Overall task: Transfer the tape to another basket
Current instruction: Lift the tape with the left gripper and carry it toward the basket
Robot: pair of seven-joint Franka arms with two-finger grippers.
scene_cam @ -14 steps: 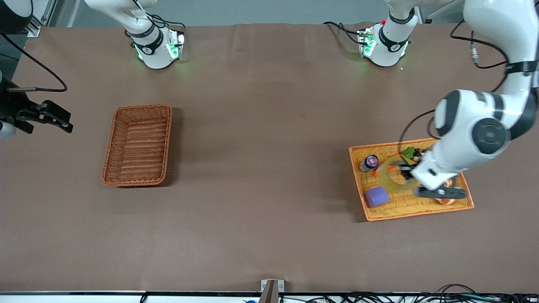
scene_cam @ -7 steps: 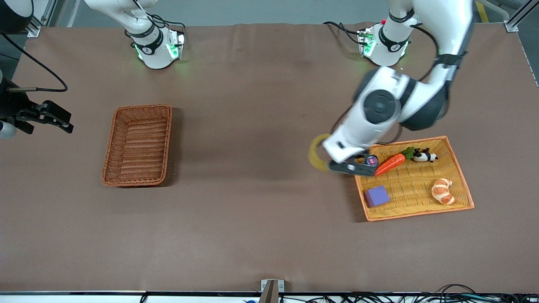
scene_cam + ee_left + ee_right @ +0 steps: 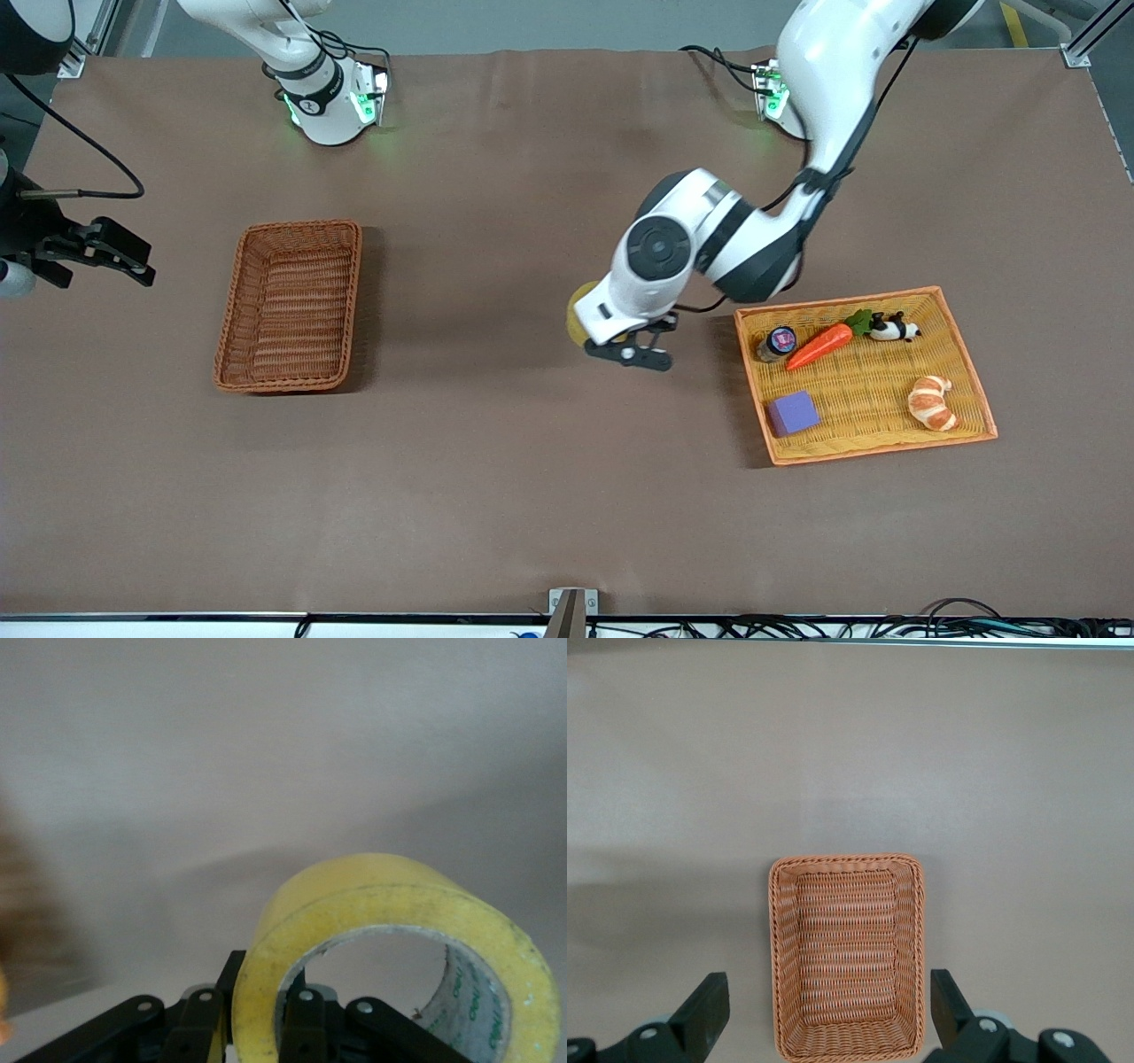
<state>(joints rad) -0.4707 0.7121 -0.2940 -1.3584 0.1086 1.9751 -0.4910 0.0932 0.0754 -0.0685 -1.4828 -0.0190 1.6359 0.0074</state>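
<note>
The tape (image 3: 578,322), a yellowish roll (image 3: 390,930), hangs in the air over the bare table between the orange tray and the basket. My left gripper (image 3: 633,354) is shut on it. In the left wrist view the gripper (image 3: 257,1023) pinches the roll's wall, one finger inside the ring and one outside. The basket (image 3: 232,310), deep and reddish-brown, sits toward the right arm's end with nothing in it. My right gripper (image 3: 133,257) waits open at that end of the table. The right wrist view shows it (image 3: 828,1003) above the basket (image 3: 846,858).
The flat orange tray (image 3: 864,390) at the left arm's end holds a carrot (image 3: 819,346), a toy panda (image 3: 893,329), a croissant (image 3: 930,403), a purple block (image 3: 792,413) and a small jar (image 3: 777,342).
My left arm has lifted the tape out of the orange tray and carried it toward the basket, to over the bare table. The right arm has hardly moved.
</note>
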